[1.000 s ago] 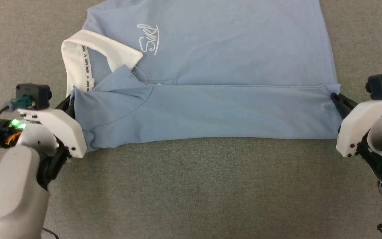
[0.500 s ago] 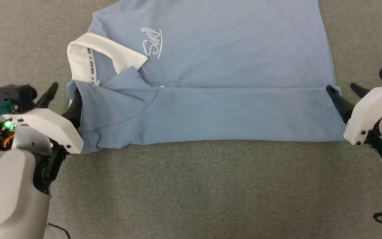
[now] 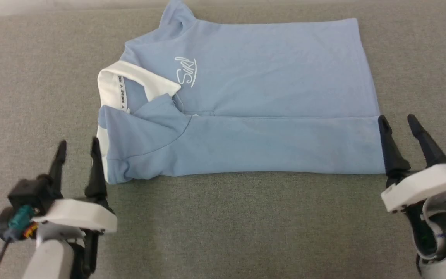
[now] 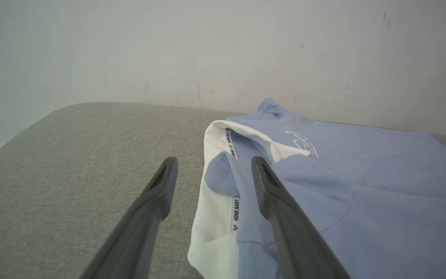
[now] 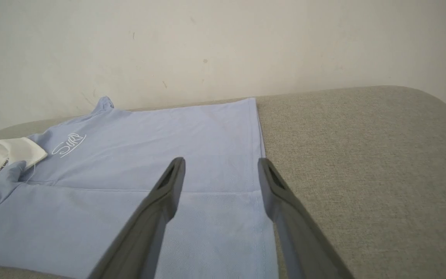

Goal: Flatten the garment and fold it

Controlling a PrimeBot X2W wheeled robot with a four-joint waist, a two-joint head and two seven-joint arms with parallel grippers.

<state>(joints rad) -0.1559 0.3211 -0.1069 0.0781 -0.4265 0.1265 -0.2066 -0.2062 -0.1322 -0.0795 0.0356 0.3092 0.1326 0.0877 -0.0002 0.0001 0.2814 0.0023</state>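
The light blue polo shirt [image 3: 269,85] lies flat on the grey bench [image 3: 223,224], with its white collar [image 3: 108,81] to the left and its hem [image 3: 366,77] to the right. Its near side is folded over the front in a long band [image 3: 265,145]. The white cursive script [image 3: 186,71] faces up, and the far sleeve [image 3: 174,17] sticks out.

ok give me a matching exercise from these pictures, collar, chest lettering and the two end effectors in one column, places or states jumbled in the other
Things:
1 collar
2 chest lettering
3 left end effector
4 right end effector

Places or states:
a on the far, unfolded half of the shirt
b open, at the hem end
c white, partly covered by the folded-over near side
d open, beside the collar end

Pairs: 1-c, 2-a, 3-d, 4-b
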